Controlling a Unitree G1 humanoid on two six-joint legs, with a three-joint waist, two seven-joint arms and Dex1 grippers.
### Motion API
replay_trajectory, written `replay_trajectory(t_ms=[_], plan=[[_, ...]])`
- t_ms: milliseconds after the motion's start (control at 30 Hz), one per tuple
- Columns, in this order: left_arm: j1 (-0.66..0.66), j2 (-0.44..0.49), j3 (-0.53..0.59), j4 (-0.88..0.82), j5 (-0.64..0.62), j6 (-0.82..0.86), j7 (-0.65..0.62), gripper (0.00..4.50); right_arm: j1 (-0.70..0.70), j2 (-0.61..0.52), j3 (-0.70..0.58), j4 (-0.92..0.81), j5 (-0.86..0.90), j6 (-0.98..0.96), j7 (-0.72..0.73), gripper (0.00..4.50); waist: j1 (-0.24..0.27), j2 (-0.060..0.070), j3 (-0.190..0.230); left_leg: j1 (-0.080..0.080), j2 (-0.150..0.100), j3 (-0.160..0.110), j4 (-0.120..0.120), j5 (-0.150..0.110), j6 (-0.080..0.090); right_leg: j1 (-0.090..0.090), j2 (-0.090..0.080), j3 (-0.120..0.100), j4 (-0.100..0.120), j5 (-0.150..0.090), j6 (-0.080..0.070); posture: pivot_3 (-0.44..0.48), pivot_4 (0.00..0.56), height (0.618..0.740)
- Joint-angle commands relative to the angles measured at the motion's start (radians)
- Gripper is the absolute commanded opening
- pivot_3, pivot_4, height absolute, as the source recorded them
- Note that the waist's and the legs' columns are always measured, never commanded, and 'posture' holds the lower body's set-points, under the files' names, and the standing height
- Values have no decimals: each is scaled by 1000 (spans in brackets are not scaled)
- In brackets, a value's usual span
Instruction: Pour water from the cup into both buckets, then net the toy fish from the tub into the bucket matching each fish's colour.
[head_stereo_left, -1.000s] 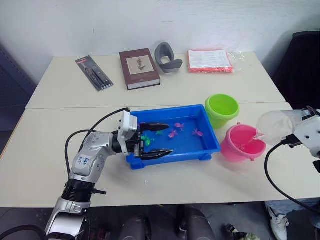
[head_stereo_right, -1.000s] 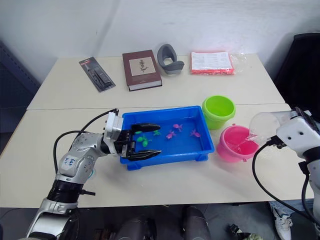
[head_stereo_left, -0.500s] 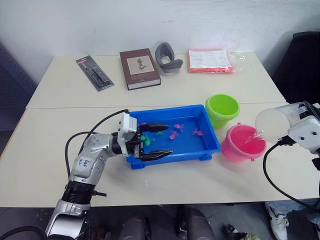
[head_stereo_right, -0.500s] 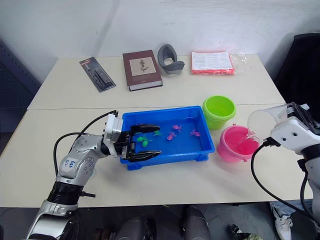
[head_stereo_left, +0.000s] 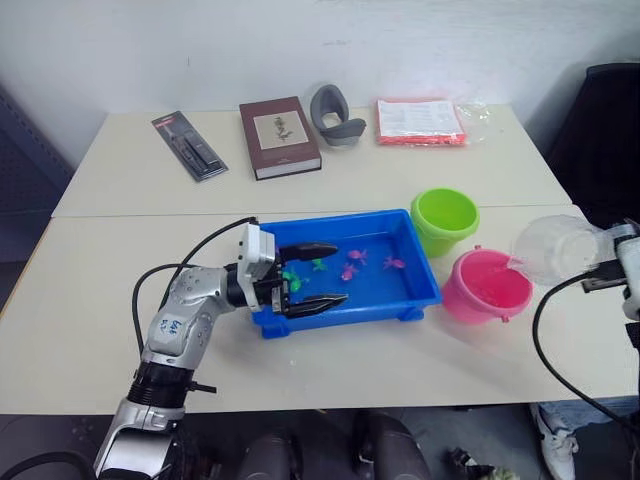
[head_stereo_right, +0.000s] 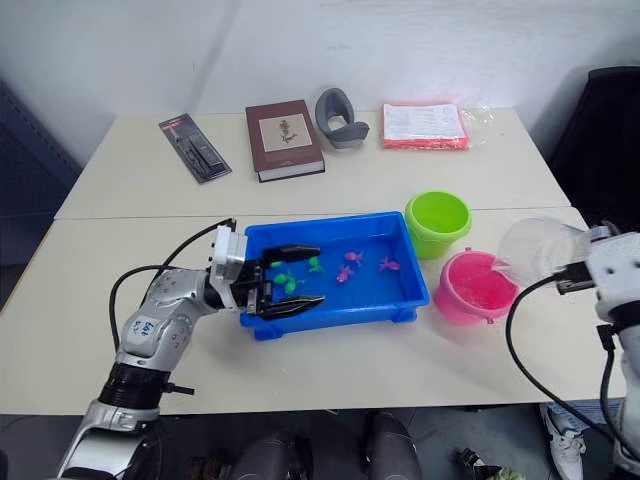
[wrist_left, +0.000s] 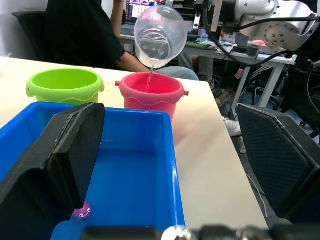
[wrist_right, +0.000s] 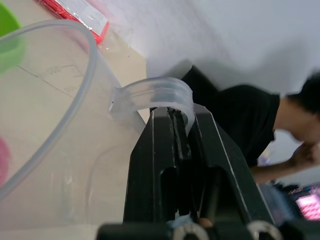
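From the head views, the clear cup (head_stereo_left: 553, 247), wide-mouthed and see-through, hangs tilted over the pink bucket (head_stereo_left: 487, 285) near the worktop's right edge, with the lime green bucket (head_stereo_left: 444, 219) just behind. The left pincer (head_stereo_left: 312, 274) gapes wide over the blue tub's (head_stereo_left: 420, 290) left end.

In the left wrist view, a thin stream falls from the cup into pink.

In the right wrist view, the right pincer (wrist_right: 181, 131) clamps the cup's handle.

We are seeing the clear cup (head_stereo_left: 553, 249) tipping over the pink bucket (head_stereo_left: 487, 286), a thin stream falling in — the green bucket (head_stereo_left: 444, 219) sitting just beside it. The blue tub (head_stereo_left: 345, 272) is holding green and pink fish (head_stereo_left: 347, 270).
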Motion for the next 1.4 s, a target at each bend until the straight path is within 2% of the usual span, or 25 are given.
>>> replay_trajectory(t_ms=[33,100,233,333,533,700,800,1000,1400], plan=[[-9,8,29,5,-1,-20,10,4500,-69,-7,-103,-81,145,199,-25,59,-1,0,0,0,0,0,0,0,0,0,0,0,0,0,0,0,150,740],[-18,3,49,18,-7,-22,26,4500,-110,-46,-104,-82,220,384,-4,59,-1,0,0,0,1,-1,0,0,0,0,0,0,1,0,0,0,150,740],[-37,1,66,42,-1,-34,38,4500,-237,-115,-48,-21,228,477,-36,59,-2,0,0,0,0,0,0,0,1,0,-1,0,3,0,0,0,150,740],[-54,-4,76,66,8,-51,51,4500,-348,-176,47,51,181,629,-97,59,-3,0,0,0,0,0,0,0,1,-1,-1,0,3,0,0,0,150,740],[-81,-15,90,102,33,-103,84,4500,-530,-201,225,235,115,500,-107,59,-1,0,0,-2,0,0,-1,0,1,-2,-1,-2,3,0,0,0,150,740],[-78,-16,93,100,47,-118,107,4500,-604,-210,372,371,9,343,-116,59,-3,0,0,-4,-1,0,-1,1,2,-2,-1,-2,3,1,1,0,150,740],[-73,-15,94,93,48,-119,116,4500,-635,-196,419,421,-36,256,-131,59,-2,0,0,-4,-1,0,-1,1,1,-3,-1,-3,2,1,1,0,150,740],[-68,-20,103,96,44,-120,147,4500,-626,-218,544,461,-200,43,-173,59,-5,0,0,-5,0,0,-1,1,1,-4,-1,-3,3,1,1,0,150,740],[-98,-17,86,122,53,-135,118,4500,-622,-221,643,526,-434,-214,-264,59,-4,0,0,-8,0,1,-1,2,-1,-7,0,-3,3,1,1,0,150,740]])
